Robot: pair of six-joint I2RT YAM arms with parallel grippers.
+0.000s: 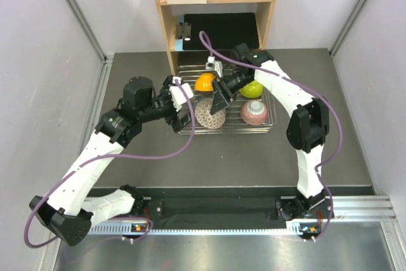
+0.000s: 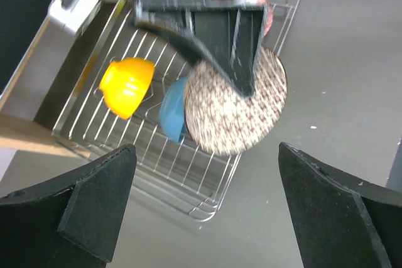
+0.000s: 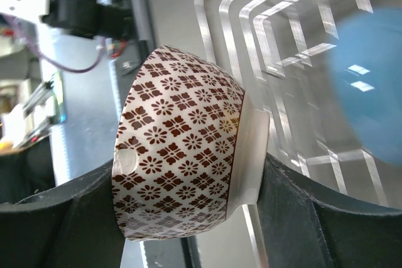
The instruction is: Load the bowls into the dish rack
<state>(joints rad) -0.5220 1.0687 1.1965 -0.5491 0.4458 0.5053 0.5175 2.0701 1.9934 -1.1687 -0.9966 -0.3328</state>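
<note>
Clamped on edge in the right tool (image 1: 221, 98), the net-patterned bowl (image 1: 209, 115) is poised over the dish rack's (image 1: 250, 127) lower left corner at centre frame, just beside the blue bowl (image 2: 171, 114). The left tool (image 2: 207, 214) gapes wide and empty at the rack's left edge. The bowl looks best lowered upright between tines, clear of its blue neighbour, before release.

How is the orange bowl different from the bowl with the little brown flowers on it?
The plain orange round bowl is one colour all over; the white round bowl with brown flower pattern is covered in tiny shapes. The orange bowl rests free in the silver wire dish rack; the patterned bowl is pinched by the right pincer. Both are small, round and tipped on their sides.
</note>
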